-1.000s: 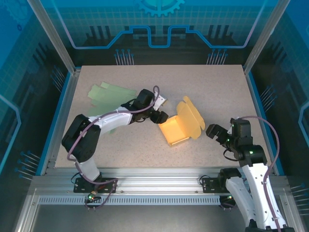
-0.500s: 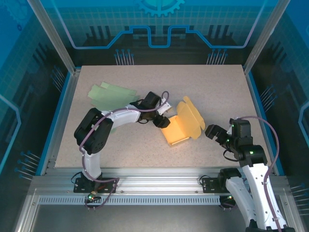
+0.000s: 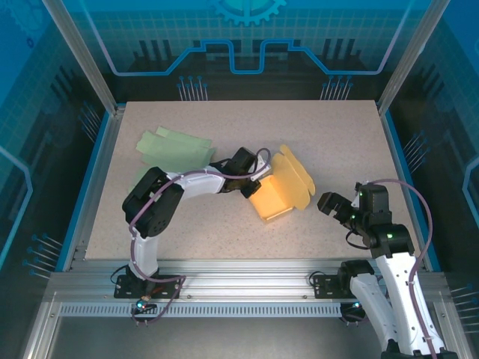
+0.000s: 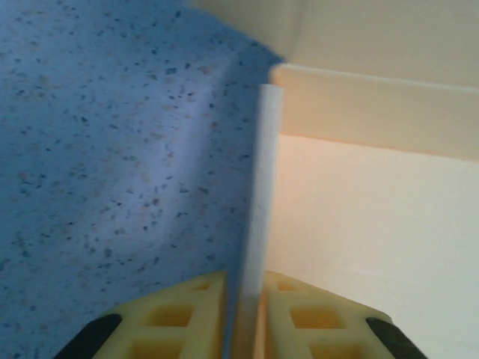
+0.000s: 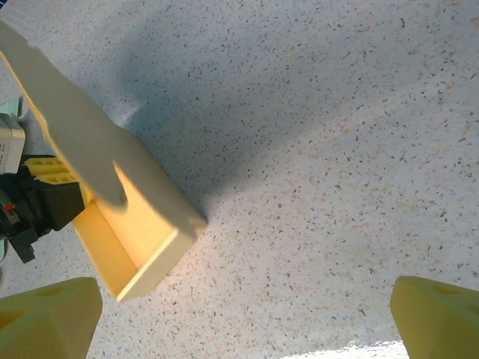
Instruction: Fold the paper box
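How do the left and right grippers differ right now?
The left gripper is pinched on a side wall of the yellow box; the right gripper is wide open, holding nothing. Left touches the box; right sits apart, to its right. Both face the box.

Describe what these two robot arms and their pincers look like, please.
The left arm and right arm are white tubular shells with black joints, each trailed by a purple cable. Each ends in chunky pale-yellow plastic fingers with hollow cells.

Centred paper box (image 3: 275, 196), flat sheets (image 3: 174, 149) behind-left, right claw (image 3: 328, 203) to right
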Robot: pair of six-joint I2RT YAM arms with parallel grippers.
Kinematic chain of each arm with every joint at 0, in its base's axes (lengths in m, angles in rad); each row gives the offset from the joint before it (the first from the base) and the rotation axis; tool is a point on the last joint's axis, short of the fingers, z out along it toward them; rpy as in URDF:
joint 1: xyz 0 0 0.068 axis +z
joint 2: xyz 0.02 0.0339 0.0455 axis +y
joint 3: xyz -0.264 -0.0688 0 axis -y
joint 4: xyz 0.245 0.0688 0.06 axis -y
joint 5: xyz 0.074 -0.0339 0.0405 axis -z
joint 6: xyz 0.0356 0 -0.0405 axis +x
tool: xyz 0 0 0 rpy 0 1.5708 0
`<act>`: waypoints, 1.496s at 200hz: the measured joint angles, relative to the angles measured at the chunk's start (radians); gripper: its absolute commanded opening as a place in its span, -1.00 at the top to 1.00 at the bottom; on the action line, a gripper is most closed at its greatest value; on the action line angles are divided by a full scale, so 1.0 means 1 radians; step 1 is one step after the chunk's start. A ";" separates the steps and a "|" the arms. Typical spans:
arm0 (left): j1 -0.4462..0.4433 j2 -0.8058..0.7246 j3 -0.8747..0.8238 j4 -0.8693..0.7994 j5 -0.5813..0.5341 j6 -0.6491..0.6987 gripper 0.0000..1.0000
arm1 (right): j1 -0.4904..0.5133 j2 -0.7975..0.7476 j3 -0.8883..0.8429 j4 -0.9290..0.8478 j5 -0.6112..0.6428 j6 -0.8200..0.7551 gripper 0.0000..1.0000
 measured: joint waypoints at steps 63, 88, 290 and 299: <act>-0.028 0.000 -0.014 -0.013 -0.166 -0.027 0.68 | 0.000 0.000 0.000 0.000 0.001 0.000 -1.00; -0.047 0.001 -0.014 -0.032 -0.255 -0.045 0.82 | 0.000 0.000 0.000 0.004 0.001 0.000 -1.00; -0.096 0.090 0.174 -0.369 -0.537 -0.414 0.05 | 0.000 0.032 0.006 0.010 0.007 -0.005 -1.00; -0.096 0.064 0.175 -0.381 -0.519 -0.415 -0.06 | 0.000 0.043 0.008 0.007 0.004 -0.008 -1.00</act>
